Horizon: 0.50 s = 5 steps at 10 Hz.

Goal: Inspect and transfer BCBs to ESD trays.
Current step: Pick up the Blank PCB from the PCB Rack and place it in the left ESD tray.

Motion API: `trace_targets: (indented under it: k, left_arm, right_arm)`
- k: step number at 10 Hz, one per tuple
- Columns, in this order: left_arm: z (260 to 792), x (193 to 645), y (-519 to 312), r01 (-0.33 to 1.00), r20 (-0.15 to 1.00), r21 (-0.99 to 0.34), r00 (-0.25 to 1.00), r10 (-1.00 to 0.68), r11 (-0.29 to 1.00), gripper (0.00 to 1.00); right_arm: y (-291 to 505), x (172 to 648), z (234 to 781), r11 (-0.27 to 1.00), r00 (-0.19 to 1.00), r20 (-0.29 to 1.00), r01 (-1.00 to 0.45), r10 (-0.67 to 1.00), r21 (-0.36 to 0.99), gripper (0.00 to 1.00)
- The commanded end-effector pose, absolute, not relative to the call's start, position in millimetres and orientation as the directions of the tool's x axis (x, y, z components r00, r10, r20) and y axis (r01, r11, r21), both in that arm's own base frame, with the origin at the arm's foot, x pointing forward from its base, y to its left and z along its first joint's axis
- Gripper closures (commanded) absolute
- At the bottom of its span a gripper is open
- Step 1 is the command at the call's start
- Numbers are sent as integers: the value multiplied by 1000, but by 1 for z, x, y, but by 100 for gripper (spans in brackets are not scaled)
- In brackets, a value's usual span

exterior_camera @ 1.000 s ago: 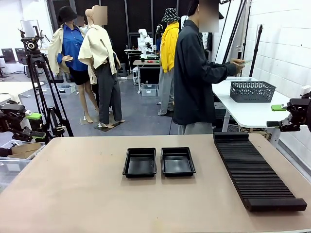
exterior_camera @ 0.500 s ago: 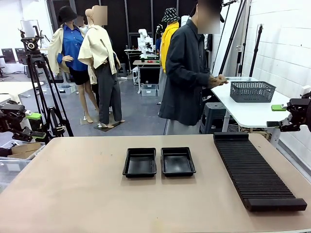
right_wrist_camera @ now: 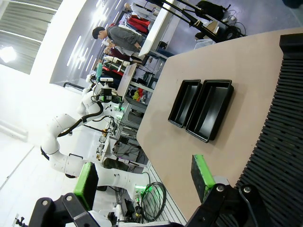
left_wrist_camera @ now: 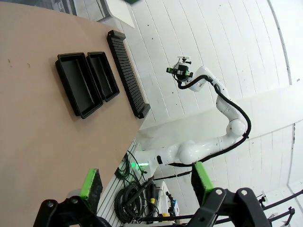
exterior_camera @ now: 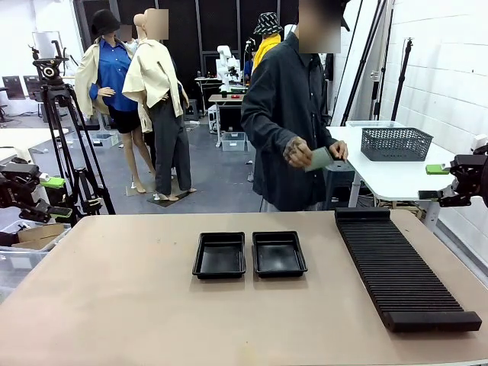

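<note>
Beware dropping thin green circuit board [exterior_camera: 317, 159], held by person's hands [exterior_camera: 296, 151] at 12 o'clock beyond shallow glossy black trays [exterior_camera: 221, 273], through mistimed closure of wide-open, empty left gripper [left_wrist_camera: 147, 178] and right gripper [right_wrist_camera: 143, 174].

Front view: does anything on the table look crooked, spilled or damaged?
Nothing stands out. The left ESD tray and the right ESD tray sit side by side, level and empty. The black ribbed rack lies flat to their right. The person at the far side holds a BCB clear of the table.
</note>
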<state>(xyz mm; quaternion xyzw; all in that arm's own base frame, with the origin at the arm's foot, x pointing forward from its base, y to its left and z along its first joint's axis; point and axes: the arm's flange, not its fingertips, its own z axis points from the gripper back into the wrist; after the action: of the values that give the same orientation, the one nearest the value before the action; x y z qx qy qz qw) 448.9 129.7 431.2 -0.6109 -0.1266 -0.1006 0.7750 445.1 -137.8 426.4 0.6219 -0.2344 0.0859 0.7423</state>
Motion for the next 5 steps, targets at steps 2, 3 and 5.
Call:
trace_targets:
  k: [2, 3, 5]
  left_arm:
    - [431, 449, 131, 311, 322, -920, 947, 8, 239, 0]
    - [431, 449, 131, 311, 322, -920, 947, 8, 239, 0]
    - [431, 449, 131, 311, 322, -920, 947, 8, 239, 0]
  right_arm:
    - [-138, 444, 427, 217, 875, 458, -422, -156, 880, 0]
    - [-138, 444, 427, 217, 875, 458, -422, -156, 880, 0]
    - [-138, 444, 427, 217, 875, 458, -422, -156, 880, 0]
